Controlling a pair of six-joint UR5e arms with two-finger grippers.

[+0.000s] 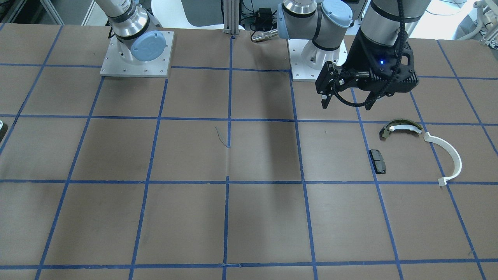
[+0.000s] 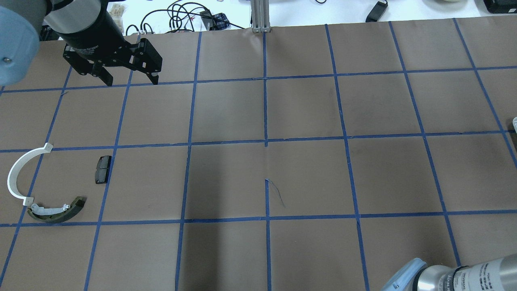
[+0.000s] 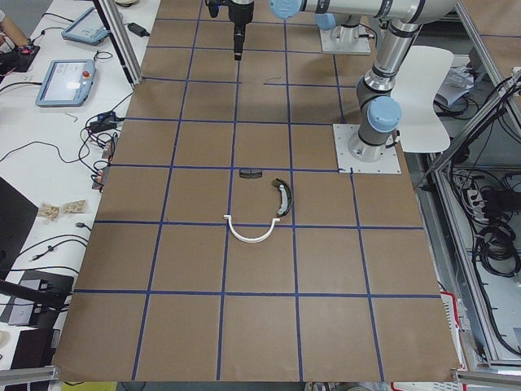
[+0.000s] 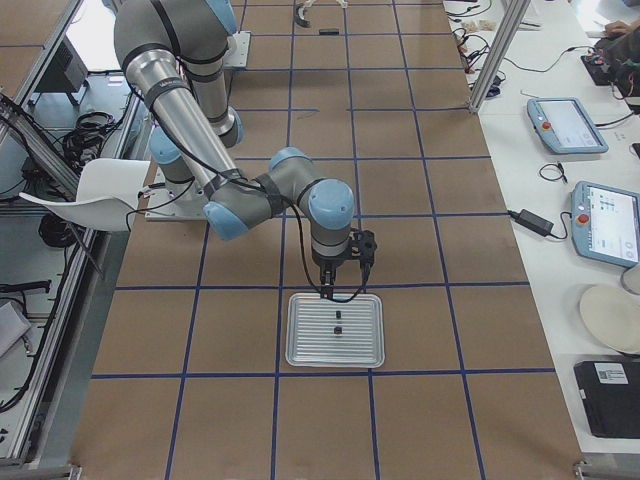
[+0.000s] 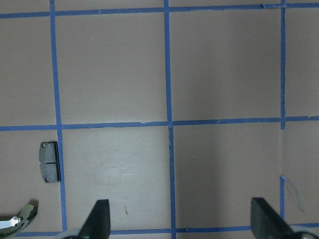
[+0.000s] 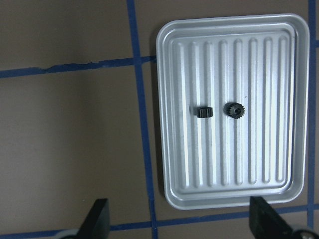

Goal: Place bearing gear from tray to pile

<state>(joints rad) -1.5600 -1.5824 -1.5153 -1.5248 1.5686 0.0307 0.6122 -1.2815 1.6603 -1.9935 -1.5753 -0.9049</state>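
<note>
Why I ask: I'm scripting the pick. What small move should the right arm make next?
Probably shift the open right gripper over the flat-lying gear in the tray, then descend. It hangs above the tray's rim, off the gear, and holds nothing.

tabletop [image 2: 307, 105]: covered in brown paper and divided into squares by blue tape lines [image 1: 229, 116].
curved mark [image 1: 221, 138]: thin and bluish, just beside the centre tape line.
aluminium post [image 2: 260, 16]: upright at the far edge, on the centre line.
cables [image 2: 181, 16]: a tangled black bundle beyond that edge.
white chair [image 3: 427, 98]: off the tabletop's long side.
side bench [image 4: 510, 140]: white, alongside the tabletop.
touchscreen pendants [image 4: 568, 125]: two, lying flat on the bench.
power adapter [image 4: 528, 222]: black, near the bench edge.
round plate [image 4: 612, 318]: white, next to a black box [image 4: 610, 398] bearing a white label.
</note>
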